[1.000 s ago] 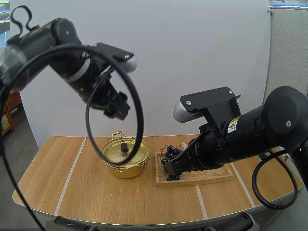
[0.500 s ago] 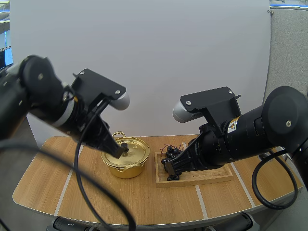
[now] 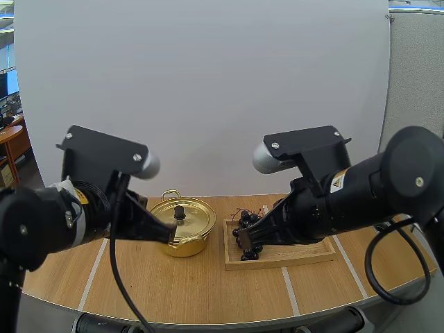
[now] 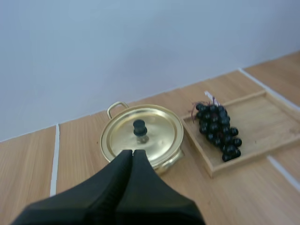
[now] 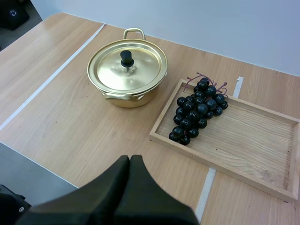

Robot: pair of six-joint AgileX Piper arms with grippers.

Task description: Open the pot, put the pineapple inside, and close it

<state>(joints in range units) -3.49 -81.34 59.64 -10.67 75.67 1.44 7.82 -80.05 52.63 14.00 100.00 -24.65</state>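
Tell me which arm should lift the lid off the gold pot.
Left. The left end effector, shut, hangs in the air well short of the round gold metal pot lid and its black knob. The right end effector, also shut, hangs farther back, nearer the shallow wooden tray of dark grapes.

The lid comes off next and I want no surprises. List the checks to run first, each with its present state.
1. Lid seated on pot: ok.
2. Knob unobstructed: ok.
3. Left hand open for the knob: not ok, shut.
4. Left hand clear of pot rim: ok.
5. Fruit is a pineapple: not ok, grapes lie on the tray.
6. Right hand empty: ok, shut.
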